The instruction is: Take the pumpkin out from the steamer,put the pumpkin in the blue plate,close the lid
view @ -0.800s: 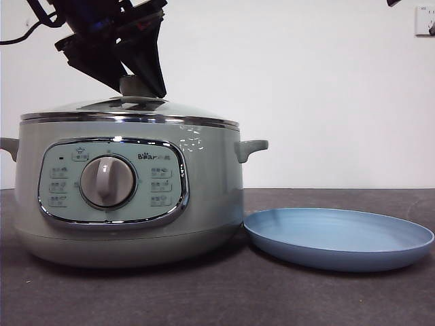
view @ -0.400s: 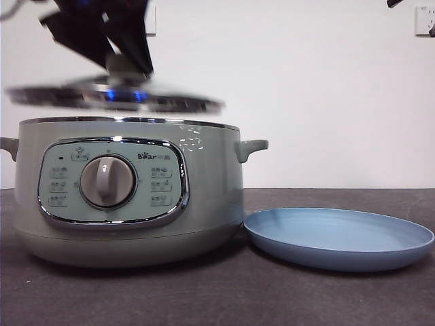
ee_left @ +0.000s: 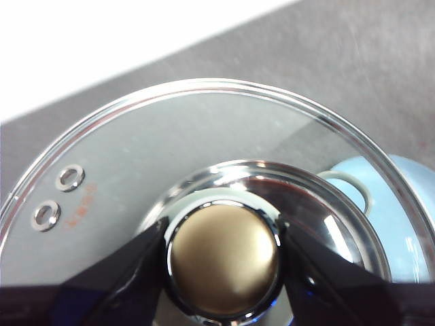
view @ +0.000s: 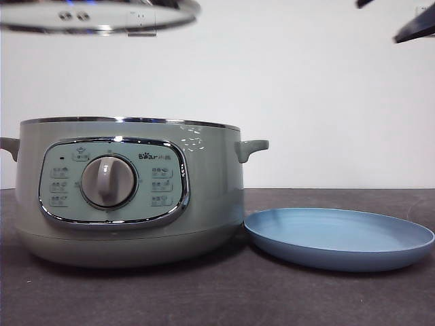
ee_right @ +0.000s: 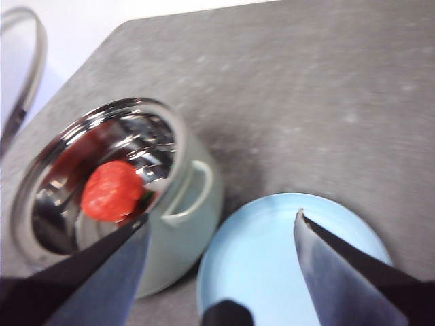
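Now that the lid (view: 95, 15) has risen from just above the rim to the upper left of the frame, clamped at its knob by the left end effector (ee_left: 223, 261), the one steamer (view: 129, 190) stands uncovered. One pumpkin (ee_right: 111, 191) lies inside it. One blue plate (view: 338, 238) waits lower right on the desk (view: 204, 299), beneath the open right end effector (ee_right: 217, 227).

Low front camera facing steamer (view: 129, 193) closely, wrist cameras overhead sharing it
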{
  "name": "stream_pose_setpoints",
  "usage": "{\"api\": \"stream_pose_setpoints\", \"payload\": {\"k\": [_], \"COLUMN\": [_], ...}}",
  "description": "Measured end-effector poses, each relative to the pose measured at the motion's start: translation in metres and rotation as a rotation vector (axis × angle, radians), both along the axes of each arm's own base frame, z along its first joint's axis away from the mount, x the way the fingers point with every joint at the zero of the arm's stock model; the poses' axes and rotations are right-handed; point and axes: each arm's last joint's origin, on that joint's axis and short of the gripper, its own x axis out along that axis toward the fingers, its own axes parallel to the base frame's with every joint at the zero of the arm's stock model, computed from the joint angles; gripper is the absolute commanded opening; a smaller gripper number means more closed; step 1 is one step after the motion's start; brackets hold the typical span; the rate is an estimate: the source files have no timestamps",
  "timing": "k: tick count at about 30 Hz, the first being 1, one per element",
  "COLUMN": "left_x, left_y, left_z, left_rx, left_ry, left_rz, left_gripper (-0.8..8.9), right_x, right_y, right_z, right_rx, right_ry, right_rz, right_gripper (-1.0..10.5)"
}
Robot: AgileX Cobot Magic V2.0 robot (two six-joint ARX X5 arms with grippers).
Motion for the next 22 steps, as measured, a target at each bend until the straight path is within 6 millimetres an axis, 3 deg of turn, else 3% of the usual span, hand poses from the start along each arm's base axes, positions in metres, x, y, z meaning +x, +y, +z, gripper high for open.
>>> {"api": "stream_pose_setpoints", "payload": {"k": [2,6,10,15,22], "left_x": [-0.011,-0.031,-0.048,-0.069,-0.095], "left_y": [0.007,0.022,0.034,0.050,0.067], "left_z": [0.006,0.015,0.020,0.024,0.029], "left_rx": [-0.004,0.005,0.023,0.038,0.035], "left_ry": [-0.026,-0.074,-0.108,-0.150,-0.210], "left_rz": [0.020,0.092,0.166,0.253,0.342], "left_gripper": [-0.08,-0.08,-0.08,-0.08,-0.08], "right_x": [0.004,0.014,0.027,0.044,0.057], "right_y": [0.008,0.027,0.048,0.079,0.133], "right_z": [-0.002,-0.004,-0.005,0.001,0.016], "right_rx": [0.001,-0.007,-0.027,-0.077,-0.293], "right_ry": [-0.003,0.021,0.054,0.063,0.042], "right_rz": [0.035,0.114,0.184,0.264,0.326], "right_gripper": [4.5,4.6,5.8,5.8,5.8]}}
